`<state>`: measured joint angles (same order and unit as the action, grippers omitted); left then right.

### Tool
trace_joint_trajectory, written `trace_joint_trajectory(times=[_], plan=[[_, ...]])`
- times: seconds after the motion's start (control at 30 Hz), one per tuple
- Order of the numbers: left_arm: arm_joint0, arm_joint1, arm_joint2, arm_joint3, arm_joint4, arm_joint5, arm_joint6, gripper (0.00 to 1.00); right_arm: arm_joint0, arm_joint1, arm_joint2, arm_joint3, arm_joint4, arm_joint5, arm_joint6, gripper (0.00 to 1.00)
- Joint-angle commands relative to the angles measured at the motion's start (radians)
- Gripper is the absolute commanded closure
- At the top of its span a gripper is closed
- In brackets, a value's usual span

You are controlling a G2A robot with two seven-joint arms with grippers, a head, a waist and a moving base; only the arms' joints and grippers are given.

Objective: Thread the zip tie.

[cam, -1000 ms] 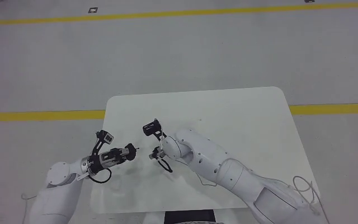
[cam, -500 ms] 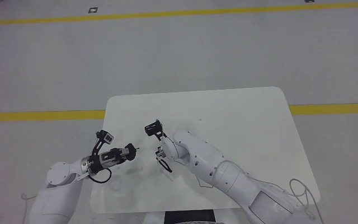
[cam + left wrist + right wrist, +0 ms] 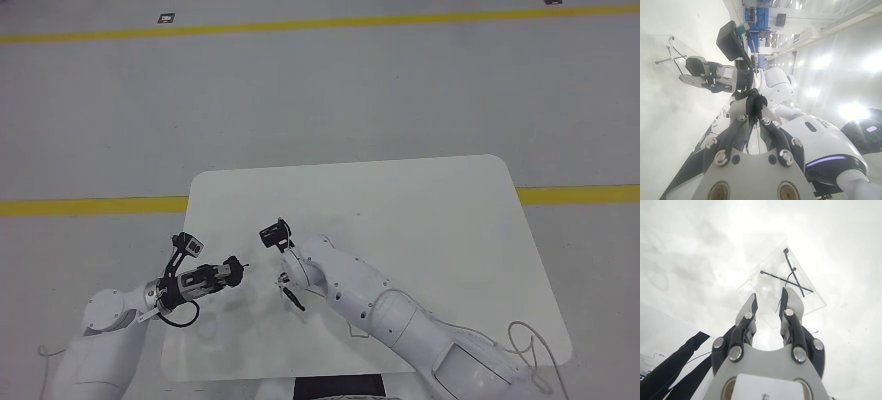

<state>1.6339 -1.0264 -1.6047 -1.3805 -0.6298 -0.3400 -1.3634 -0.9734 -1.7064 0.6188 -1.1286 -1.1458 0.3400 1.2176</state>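
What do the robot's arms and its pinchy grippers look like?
The left arm and right arm are smooth, rounded white shells dotted with small dark holes, with black cables looped at the wrists. The left gripper and right gripper each have a silver plate, black link bars with round bolts, and silver fingers with black pads. A black boxy camera sits on each wrist.

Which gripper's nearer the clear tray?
Right. The right gripper hangs open right at the clear tray; the left gripper, shut on a zip tie, sits farther off to its side.
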Motion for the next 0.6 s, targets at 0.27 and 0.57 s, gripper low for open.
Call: trace_joint_trajectory(times=[0.27, 0.57], plan=[[0.0, 0.0, 0.0, 0.0, 0.0, 0.0, 0.0, 1.0, -0.007, -0.036, 0.03, 0.057, -0.042, 0.0, -0.013, 0.72], [0.0, 0.0, 0.0, 0.0, 0.0, 0.0, 0.0, 1.0, -0.024, -0.059, 0.072, 0.081, -0.107, 0.0, -0.015, 0.72]])
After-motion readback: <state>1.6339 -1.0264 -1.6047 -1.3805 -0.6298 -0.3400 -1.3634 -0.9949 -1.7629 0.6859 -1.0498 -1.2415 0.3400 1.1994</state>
